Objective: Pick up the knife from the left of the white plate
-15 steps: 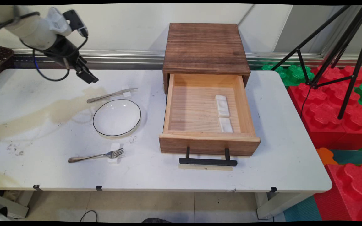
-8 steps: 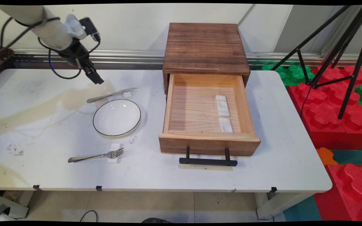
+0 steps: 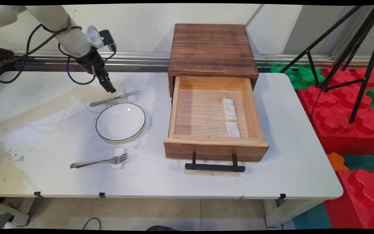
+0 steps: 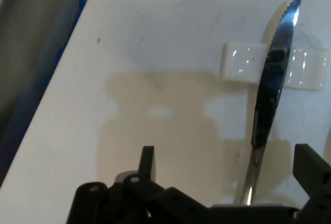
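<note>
Nearest on the table (image 3: 44,136) a fork (image 3: 99,161) lies with its tines on a small white rest (image 3: 118,160), and just behind it stands an empty plate (image 3: 120,122). Behind the plate a knife (image 3: 114,98) lies with its blade on a second rest (image 3: 130,95). The pincer (image 3: 110,88) hangs low over the knife's middle, its fingers (image 4: 147,158) spread wide, holding nothing, with the knife between them nearer one side. To the right, well apart, an open drawer (image 3: 214,149) holds two white blocks (image 3: 230,110).
</note>
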